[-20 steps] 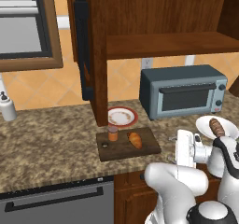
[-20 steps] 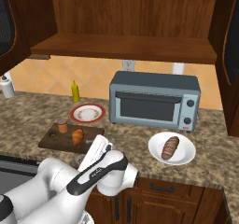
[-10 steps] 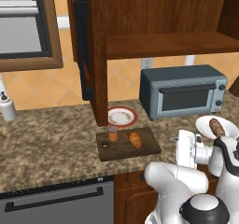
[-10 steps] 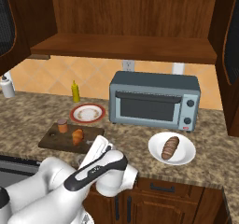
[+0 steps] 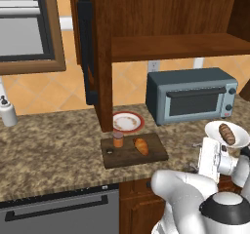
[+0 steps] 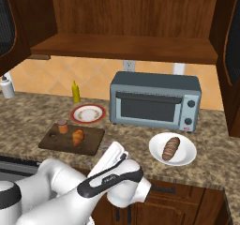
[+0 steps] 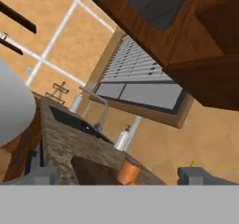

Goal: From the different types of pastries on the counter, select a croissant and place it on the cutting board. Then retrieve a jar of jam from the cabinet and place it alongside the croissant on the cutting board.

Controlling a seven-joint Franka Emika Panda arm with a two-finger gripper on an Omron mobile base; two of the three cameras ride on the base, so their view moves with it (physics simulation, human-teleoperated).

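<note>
Two task items on the board (image 5: 155, 154): croissant (image 5: 141, 146) lying near the middle, jar (image 5: 118, 139) standing upright just beside it toward the wall. They are close, with a narrow gap between them in both base views. By my judgement both placements are done.

Board: dark wood, flat on the counter (image 5: 49, 150), its hole near the end away from the oven. A red-rimmed plate (image 5: 128, 122) sits just behind it, left of the oven.

Pincer (image 7: 116, 177): folded low in front of the counter, well apart from the board. In the hand view my two tips sit wide apart at the bottom edge with nothing between them; the jar (image 7: 129, 169) shows beyond, free of me.

Further out: oven (image 5: 190, 94) to the right of the board; white plate (image 6: 172, 149) with the brown pastry (image 6: 170, 147) near my forearm; white bottle (image 5: 7, 112) far left; yellow bottle (image 6: 75, 92) by the wall.

Risks, as I judge them:
- Elbow or forearm swinging up from this folded pose could clip the white plate, which sits near the counter edge, and shove it or the pastry off.
- Any reach back over the board could tip the jar, a short cylinder with little to steady it, or roll the croissant off the wood.
- Base driving with the arm this close to the counter front could knock the cabinetry below.
</note>
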